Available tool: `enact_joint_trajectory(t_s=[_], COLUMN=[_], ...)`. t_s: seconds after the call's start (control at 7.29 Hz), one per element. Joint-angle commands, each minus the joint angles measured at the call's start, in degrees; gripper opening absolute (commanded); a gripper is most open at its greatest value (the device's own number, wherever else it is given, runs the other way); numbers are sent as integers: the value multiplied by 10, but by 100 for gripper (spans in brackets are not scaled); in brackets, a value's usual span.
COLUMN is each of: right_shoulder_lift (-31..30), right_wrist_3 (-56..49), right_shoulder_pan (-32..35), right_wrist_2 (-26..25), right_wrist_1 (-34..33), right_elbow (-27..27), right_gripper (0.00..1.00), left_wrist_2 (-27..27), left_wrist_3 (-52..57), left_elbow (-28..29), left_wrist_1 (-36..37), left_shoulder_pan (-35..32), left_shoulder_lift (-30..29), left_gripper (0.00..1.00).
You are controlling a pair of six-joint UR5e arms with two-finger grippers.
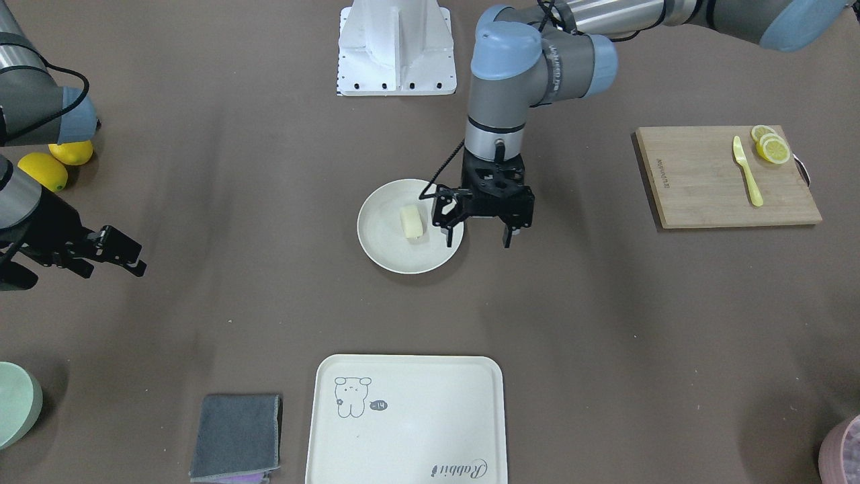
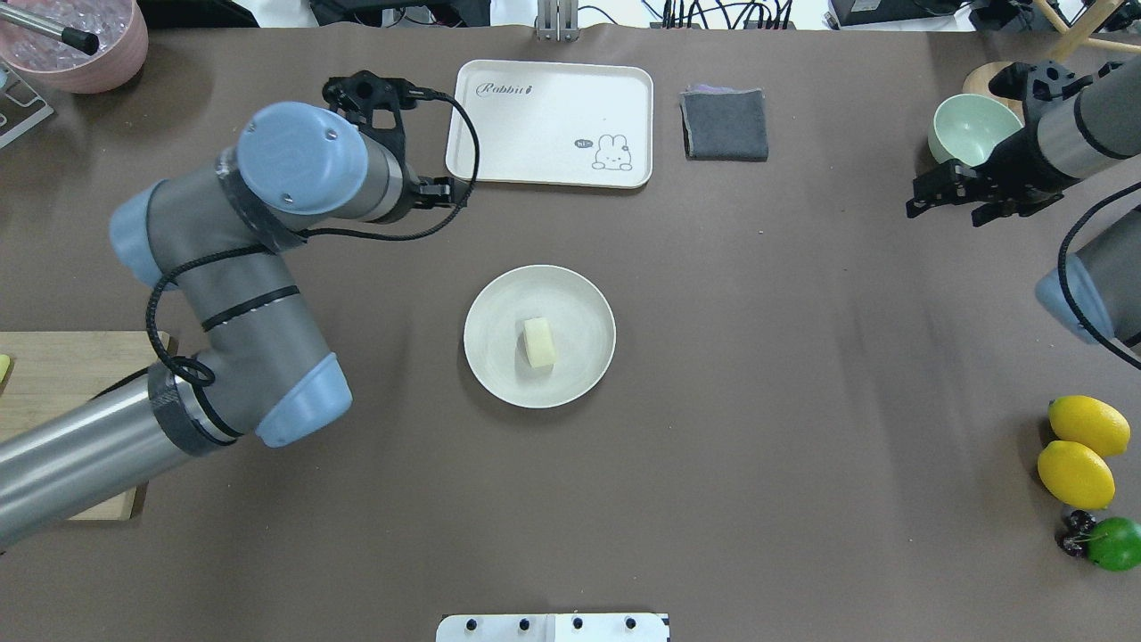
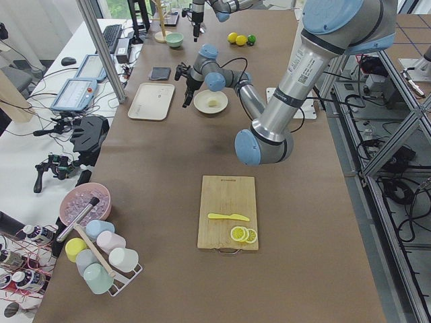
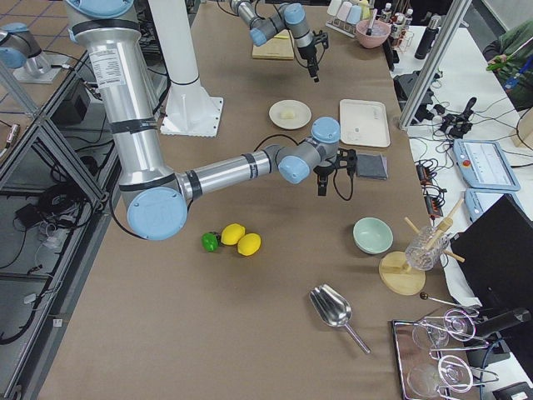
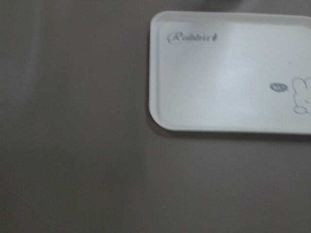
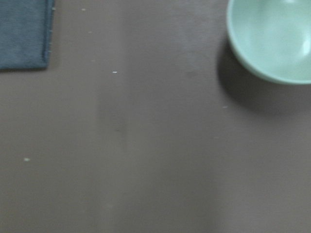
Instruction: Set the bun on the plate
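Observation:
The bun [image 1: 411,222] [image 2: 538,342], a small pale cream lump, lies on the round off-white plate [image 1: 384,238] [image 2: 496,357] at the table's middle. My left gripper [image 1: 478,242] hangs above the table beside the plate, on the side toward the cutting board. It points down, open, with nothing between its fingers. My right gripper [image 1: 140,263] [image 2: 943,212] hovers far off near the pale green bowl [image 2: 967,125], open and empty. Neither gripper touches the bun.
A cream tray [image 1: 416,430] with a rabbit drawing and a folded grey cloth [image 1: 235,437] lie at the operators' side. A cutting board [image 1: 712,178] holds a yellow knife and lemon slices. Two lemons [image 2: 1080,450] and a lime [image 2: 1114,542] sit near my right arm.

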Motion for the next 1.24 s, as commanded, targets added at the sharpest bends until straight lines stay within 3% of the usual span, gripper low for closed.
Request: enact_joint_trajectory(t_s=[0.0, 0.14, 0.41, 0.55, 0.82, 1.1], right_shoulder_lift=[-30, -27, -25, -26, -35, -46], right_wrist_3=[-245, -323, -440, -465, -476, -468], right_shoulder_pan=[109, 164, 224, 241, 253, 253], right_wrist_2=[15, 36, 30, 30, 29, 33], right_wrist_1=[-109, -148, -211, -228, -254, -253], right_elbow=[-32, -63, -86, -85, -47, -24], right_gripper=[100, 100, 100, 100, 100, 100], left_wrist_2=[-4, 1, -1, -34, -188, -315], left_wrist_3=[60, 70, 77, 130, 261, 351], left_elbow=[1, 22, 25, 24, 16, -23], left_wrist_1=[-35, -34, -32, -25, -26, -26], left_shoulder_pan=[-63, -64, -108, -149, -259, -366], left_shoulder_lift=[52, 55, 86, 104, 148, 236], left_gripper=[98, 98, 98, 98, 98, 98])
